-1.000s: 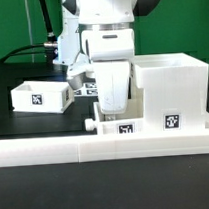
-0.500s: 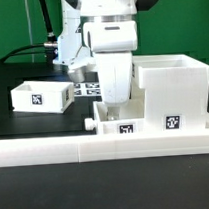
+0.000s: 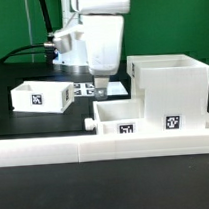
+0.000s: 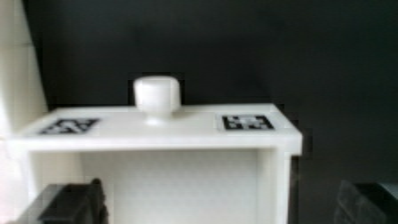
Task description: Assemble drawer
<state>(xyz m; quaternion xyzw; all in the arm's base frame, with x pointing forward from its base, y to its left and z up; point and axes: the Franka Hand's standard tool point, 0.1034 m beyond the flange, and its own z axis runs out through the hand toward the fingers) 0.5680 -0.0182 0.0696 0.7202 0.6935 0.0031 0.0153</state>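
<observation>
Drawer casing (image 3: pixel 172 88) stands on the black worktop (image 3: pixel 23 122). One knobbed tray (image 3: pixel 118 117) sits against it, open side up. Its knob (image 3: pixel 91 123) points away from the casing, and its knob-to-back line runs along the white rail (image 3: pixel 55 148) that fronts the casing. A second tray (image 3: pixel 40 96) lies well apart from the casing, beyond the first. The fingers (image 4: pixel 68 202) hang spread apart and empty above the near tray.

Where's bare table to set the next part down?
Bare black table lies between the lone tray, the rail and the knobbed tray. The exterior view's right is crowded: that tray, the casing and the hand close by.
</observation>
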